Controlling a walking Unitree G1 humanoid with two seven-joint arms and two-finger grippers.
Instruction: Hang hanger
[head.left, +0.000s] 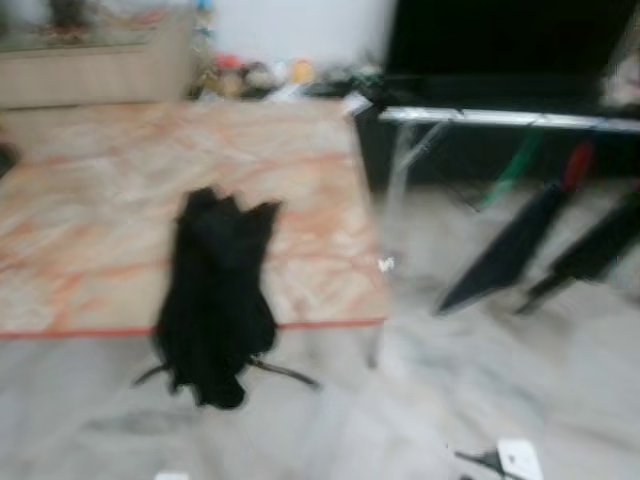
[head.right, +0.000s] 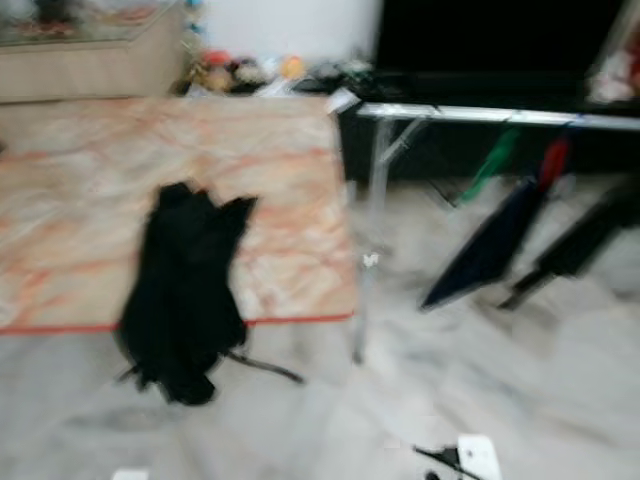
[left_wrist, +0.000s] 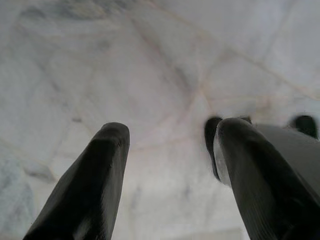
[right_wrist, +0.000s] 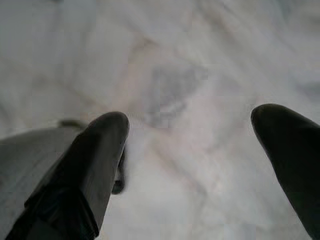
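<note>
Left eye view, blurred: black garment on hanger lying across table edge beside rack; wrist views: left end effector and right end effector spread over marble floor.

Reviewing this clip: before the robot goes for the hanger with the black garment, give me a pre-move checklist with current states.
1. Left gripper free: ok, fingers open, hanging over bare marble floor.
2. Right gripper free: ok, fingers open, nothing between them.
3. Target found: ok, black garment lies across the table's near edge, dark hanger tips poking out at its lower end.
4. Hanger hook visible: cannot tell, hidden or blurred.
5. Clothes rail located: ok, to the right, other items already hanging from it.
6. Head views sharp enough to aim: not ok, both blurred.
</note>
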